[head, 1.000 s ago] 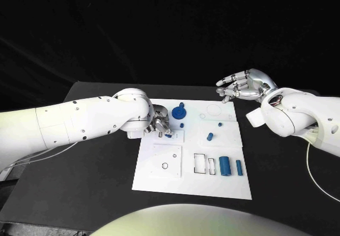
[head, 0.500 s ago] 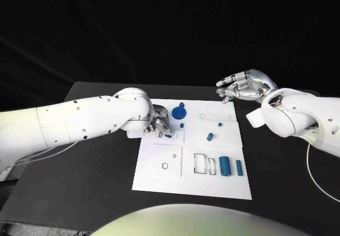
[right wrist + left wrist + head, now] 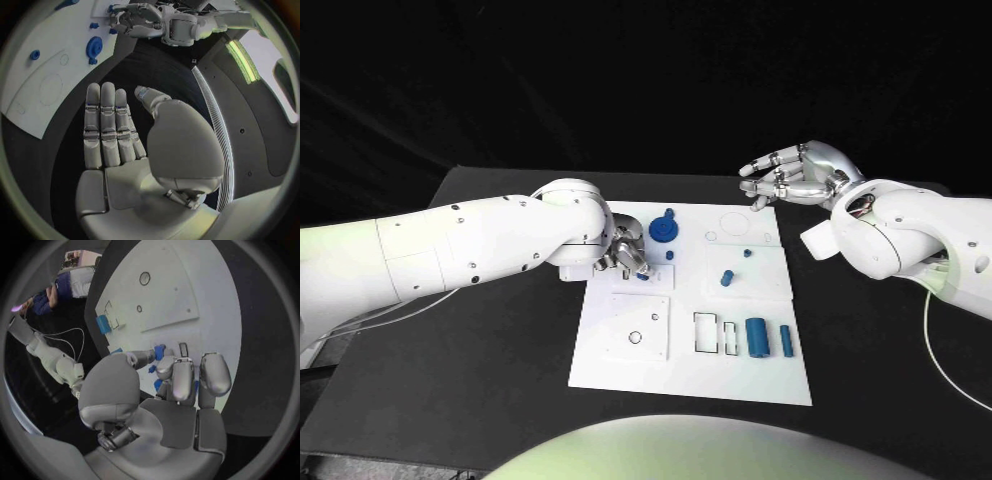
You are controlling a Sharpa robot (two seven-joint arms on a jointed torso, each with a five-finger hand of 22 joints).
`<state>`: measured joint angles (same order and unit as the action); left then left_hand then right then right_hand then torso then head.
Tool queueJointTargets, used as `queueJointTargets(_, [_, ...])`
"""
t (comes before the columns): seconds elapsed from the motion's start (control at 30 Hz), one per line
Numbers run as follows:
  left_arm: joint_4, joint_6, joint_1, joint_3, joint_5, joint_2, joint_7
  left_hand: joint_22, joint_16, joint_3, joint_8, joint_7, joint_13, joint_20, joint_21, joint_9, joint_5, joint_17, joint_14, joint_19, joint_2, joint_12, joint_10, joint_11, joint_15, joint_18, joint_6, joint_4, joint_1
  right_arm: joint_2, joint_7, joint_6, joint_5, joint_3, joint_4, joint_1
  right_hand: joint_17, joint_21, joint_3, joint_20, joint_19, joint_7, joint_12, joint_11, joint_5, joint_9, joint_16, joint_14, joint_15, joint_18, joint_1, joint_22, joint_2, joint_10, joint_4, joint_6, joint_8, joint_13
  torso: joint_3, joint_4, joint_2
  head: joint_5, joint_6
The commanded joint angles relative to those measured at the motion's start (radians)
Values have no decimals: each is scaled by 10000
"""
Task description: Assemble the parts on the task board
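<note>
I am looking down at the white board [image 3: 689, 375] lying in the middle of the black table [image 3: 473, 380]. Nearest me on it, a large blue cylinder [image 3: 757, 337] and a thinner blue bar [image 3: 788, 341] are lying side by side toward the board's right edge, next to two narrow rectangular slots. Further up, a small blue peg [image 3: 727, 278] is sitting tilted on the right half. My left hand [image 3: 623, 256] is reaching down over the board's left edge, its fingers [image 3: 182, 380] curling around a small blue part [image 3: 160, 351], so it seems to be pinching that piece above the board. Just beyond, a round blue disc [image 3: 665, 230] is resting near the far edge. Farthest away, my right hand [image 3: 790, 175] is hovering off the board's far right corner, fingers spread and grasping nothing.
</note>
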<state>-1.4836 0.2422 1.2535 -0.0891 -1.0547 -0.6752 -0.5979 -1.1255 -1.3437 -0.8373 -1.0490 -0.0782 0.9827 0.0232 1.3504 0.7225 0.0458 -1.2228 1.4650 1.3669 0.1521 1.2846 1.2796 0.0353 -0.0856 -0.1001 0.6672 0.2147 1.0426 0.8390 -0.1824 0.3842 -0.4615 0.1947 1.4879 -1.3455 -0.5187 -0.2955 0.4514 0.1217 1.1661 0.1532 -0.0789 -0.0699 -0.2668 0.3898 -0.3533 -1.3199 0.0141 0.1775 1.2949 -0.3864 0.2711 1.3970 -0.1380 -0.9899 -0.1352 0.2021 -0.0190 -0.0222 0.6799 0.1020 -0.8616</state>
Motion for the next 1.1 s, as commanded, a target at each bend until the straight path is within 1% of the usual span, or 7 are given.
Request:
queueJointTargets(0.03, [-9, 197, -8, -6, 20, 40, -5, -4, 49, -849, -35, 459, -26, -72, 16, 348, 24, -14, 195, 26, -10, -17, 78, 20, -91, 115, 520, -949, -159, 4, -73, -158, -66, -2, 24, 6, -9, 56, 10, 39, -28, 10, 31, -15, 16, 16, 28, 60, 6, 37, -24, 9, 18, -46, -32, 70, 18, 9, 8, 3, -3, 1, -4])
queueJointTargets(0.37, [23, 206, -6, -7, 28, 71, -7, -13, 54, -563, -20, 472, -16, -79, 13, 357, 24, -14, 195, 31, -40, -2, 85, 30, -99, 117, 562, -848, -343, 16, -73, -151, -66, -2, 42, 6, -9, 56, 10, 39, -28, 10, 31, -15, 16, 16, 28, 60, 6, 37, -24, 9, 18, -46, -32, 70, 18, 9, 12, 0, 3, -2, -5])
queueJointTargets(0.57, [43, 213, -5, -7, 31, 75, -9, -31, 53, -162, 1, 473, -33, -81, 14, 361, 24, -21, 196, 40, -59, 1, 72, 28, -98, 121, 625, -639, -601, 20, -75, -150, -66, -2, 51, 6, -43, 68, 5, 44, -27, 11, 38, -18, 17, 19, 30, 74, 9, 38, -25, 26, 22, -53, -33, 75, 16, 24, 7, 2, 3, -4, -15])
queueJointTargets(0.8, [71, 218, -5, -7, 31, 77, -10, -14, 55, 103, 31, 472, -45, -81, -1, 360, 24, -23, 196, 33, -80, 2, 60, 27, -98, 117, 644, -506, -734, 25, -85, -154, -66, -2, 54, 6, -50, 70, 1, 45, -27, 13, 39, -19, 19, 20, 30, 76, 10, 38, -31, 29, 25, -54, -37, 75, 15, 26, 10, -1, 2, -7, -6])
queueJointTargets(1.1, [104, 236, -4, -7, 30, 85, -11, -23, 57, 486, 71, 466, -53, -78, -5, 358, 25, -26, 198, 37, -48, 10, 49, 20, -93, 118, 679, -315, -920, 33, -92, -150, -66, -2, 62, 6, -57, 74, -5, 47, -27, 15, 40, -22, 21, 21, 31, 79, 13, 38, -43, 33, 29, -56, -44, 77, 14, 30, 6, -2, 1, -18, -14])
